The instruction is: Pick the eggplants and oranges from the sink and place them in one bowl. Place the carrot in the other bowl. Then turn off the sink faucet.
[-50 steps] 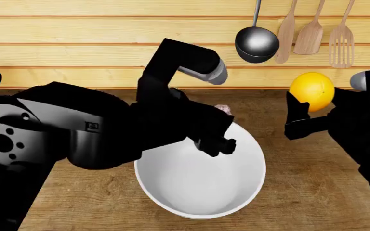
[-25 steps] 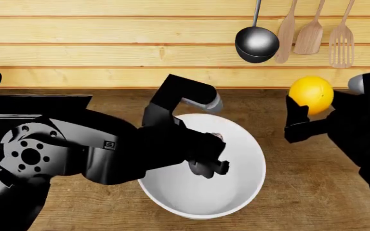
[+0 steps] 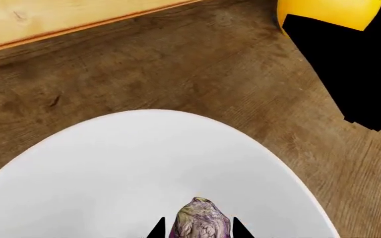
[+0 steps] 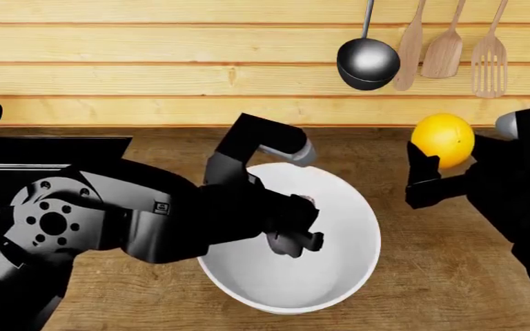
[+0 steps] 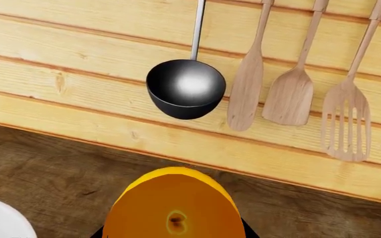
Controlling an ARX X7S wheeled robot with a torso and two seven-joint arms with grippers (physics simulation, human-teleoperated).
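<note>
While the left gripper [image 3: 198,232] pinches a dark-purple eggplant [image 3: 199,219] over the round white bowl [image 4: 357,207], the right gripper's [image 5: 172,233] fingers clasp a yellow-orange fruit [image 4: 443,138] above the wooden desk [image 4: 430,262].

No legible text, label, brand or number on anything I can see; a small pale mark on my left arm [image 4: 161,206] is too small to read.

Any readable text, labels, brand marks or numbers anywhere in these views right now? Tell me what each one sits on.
No readable text in any view.
Left arm: one small pale mark on the casing, too small to read.
White bowl, orange, eggplant, ladle and wooden utensils: no markings.
</note>
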